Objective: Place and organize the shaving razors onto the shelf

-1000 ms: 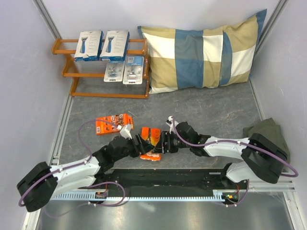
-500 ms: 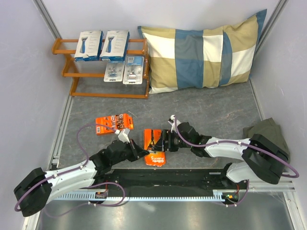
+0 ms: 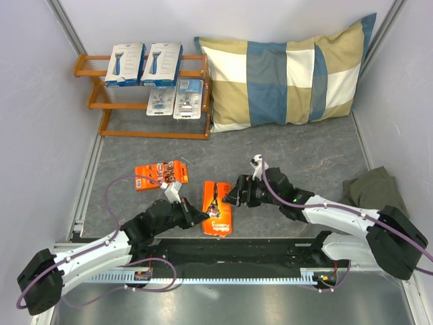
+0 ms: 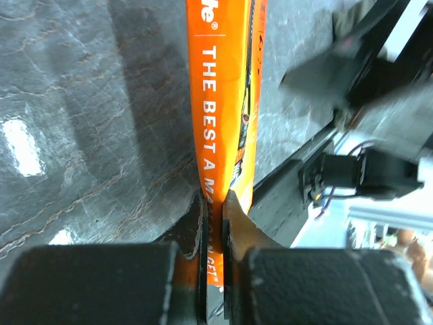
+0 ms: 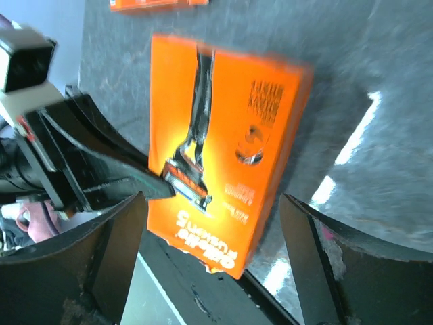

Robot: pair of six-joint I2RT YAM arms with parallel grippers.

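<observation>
Two white boxes [image 3: 126, 63] side by side on shelf [image 3: 155, 134] top tier, two blister packs [image 3: 174, 99] on the middle tier, one orange pack [image 3: 161, 175] flat on worktop, second orange pack [image 3: 218, 207] face-up, edge pinched in left gripper [image 4: 214, 203] jaws.

White capital letters run along the narrow edge of the orange razor pack [image 4: 220, 101] in the left wrist view: "THE BEST A M", and further down "AN GET". On its front, in the right wrist view, blurred white lettering seems to read "Gillette Fusion5".

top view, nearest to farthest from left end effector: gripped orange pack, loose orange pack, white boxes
1. flat orange razor pack, in left end effector
2. loose orange pack, on grey table beyond
3. white razor boxes, wooden shelf top tier
</observation>
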